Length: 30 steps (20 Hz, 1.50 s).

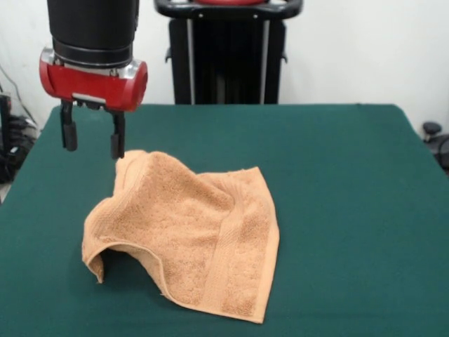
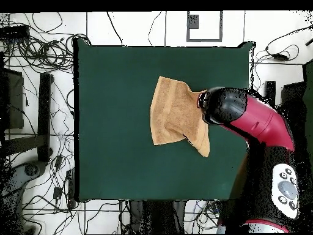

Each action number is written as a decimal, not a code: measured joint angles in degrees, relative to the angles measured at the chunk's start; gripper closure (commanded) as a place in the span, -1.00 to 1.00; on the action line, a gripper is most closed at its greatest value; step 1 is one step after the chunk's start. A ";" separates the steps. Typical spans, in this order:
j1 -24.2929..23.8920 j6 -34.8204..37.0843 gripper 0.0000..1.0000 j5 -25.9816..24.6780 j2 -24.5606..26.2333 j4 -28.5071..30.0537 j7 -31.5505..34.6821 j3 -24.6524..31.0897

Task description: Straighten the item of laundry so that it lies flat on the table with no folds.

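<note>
The orange-tan towel (image 1: pixel 189 235) lies crumpled on the dark green table (image 1: pixel 337 210), left of centre in the front view. Its left part is humped and folded, with a lifted edge at the near left; one ribbed band runs down its right side. In the overhead view the towel (image 2: pixel 174 116) lies right of the table's (image 2: pixel 116 122) centre. My gripper (image 1: pixel 92 142) hangs open and empty just above and to the left of the towel's far left corner, with one fingertip (image 1: pixel 116 146) close to that raised corner. In the overhead view the arm's head (image 2: pixel 223 107) hides the gripper and the towel's right edge.
The robot's black pedestal (image 1: pixel 226 60) stands behind the table's far edge. The arm (image 2: pixel 263 122) reaches over the table's right side in the overhead view. Cables and stands (image 2: pixel 43 116) lie on the floor around the table.
</note>
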 measured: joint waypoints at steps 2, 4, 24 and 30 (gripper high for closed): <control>-0.01 -0.50 -1.00 -0.02 0.70 0.02 0.00 0.07; 0.01 -0.95 -1.00 0.00 1.37 0.00 0.00 0.22; -0.21 -5.50 -1.00 0.02 5.93 -0.20 0.00 3.99; -2.29 -13.63 -1.00 -0.55 10.64 -1.54 0.00 7.60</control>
